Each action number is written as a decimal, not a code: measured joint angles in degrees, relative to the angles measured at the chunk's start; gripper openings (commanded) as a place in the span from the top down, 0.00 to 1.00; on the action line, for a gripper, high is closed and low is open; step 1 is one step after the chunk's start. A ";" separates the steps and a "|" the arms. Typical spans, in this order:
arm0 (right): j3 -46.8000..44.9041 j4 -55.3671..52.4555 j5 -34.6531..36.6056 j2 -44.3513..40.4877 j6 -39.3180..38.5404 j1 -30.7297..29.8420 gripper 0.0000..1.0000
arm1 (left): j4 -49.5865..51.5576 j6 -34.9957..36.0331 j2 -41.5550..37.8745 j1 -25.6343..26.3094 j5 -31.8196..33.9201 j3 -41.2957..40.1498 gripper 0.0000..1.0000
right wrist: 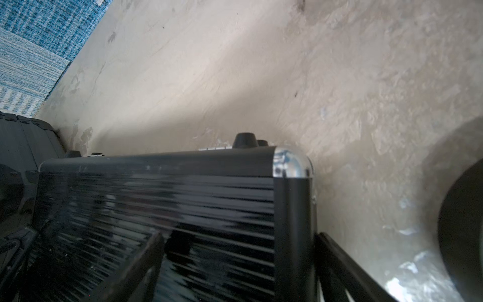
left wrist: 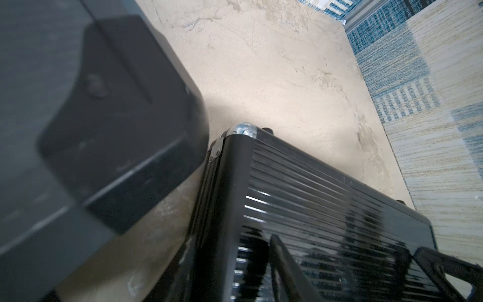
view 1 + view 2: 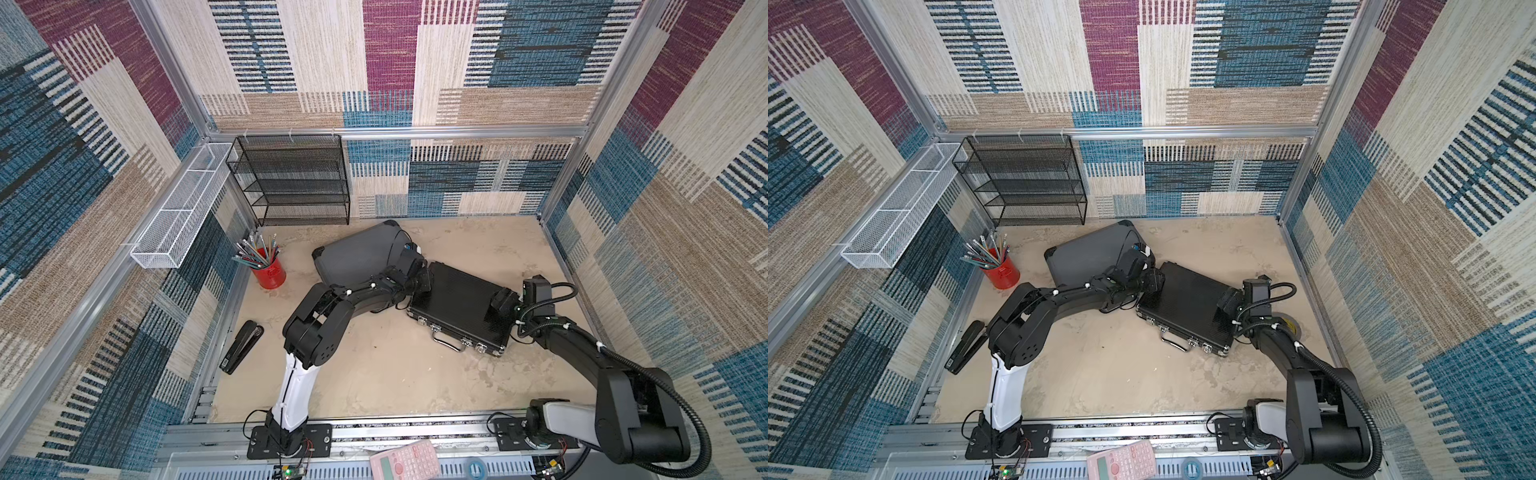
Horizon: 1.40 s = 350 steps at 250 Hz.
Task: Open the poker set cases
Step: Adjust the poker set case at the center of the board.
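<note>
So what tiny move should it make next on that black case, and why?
Probably keep both grippers at the ends of the black poker case and turn it so the silver latches on the front edge squarely face the robot. The lid lies flat and shut, and the right gripper and the left gripper sit at its ends, away from the latches.

Left tool (image 2: 345, 243) and right tool (image 1: 239, 235), both low, jaws apart.

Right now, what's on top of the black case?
On the black case lid: left gripper above the corner near the grey case, right gripper straddling the opposite side edge, both open. Nothing else. Fingertip contact is hidden.
</note>
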<state>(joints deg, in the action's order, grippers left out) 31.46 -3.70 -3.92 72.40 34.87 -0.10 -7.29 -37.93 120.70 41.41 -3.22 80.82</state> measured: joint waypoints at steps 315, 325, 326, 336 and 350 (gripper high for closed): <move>-3.34 8.70 -7.45 -7.93 -7.96 4.28 0.01 | 3.06 0.81 -21.70 3.74 -0.02 -18.05 0.26; -3.96 8.26 -7.41 -8.74 -7.93 4.35 0.01 | 3.10 0.24 -22.27 4.09 0.04 -19.26 0.26; -4.02 8.22 -7.41 -8.81 -7.93 4.35 0.01 | 3.13 0.20 -22.32 4.11 0.04 -19.37 0.26; -4.72 7.41 -7.13 -9.60 -7.93 4.35 0.01 | 3.23 -0.79 -22.77 4.57 0.09 -20.76 0.26; -5.66 5.90 -6.36 -10.75 -7.89 4.37 0.01 | 3.30 -3.17 -23.08 5.29 0.28 -22.53 0.26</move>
<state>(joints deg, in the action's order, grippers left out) 25.80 2.20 -10.28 61.65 26.98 4.27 -3.99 -41.10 97.62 46.70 -2.94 58.28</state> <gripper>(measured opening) 0.993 0.742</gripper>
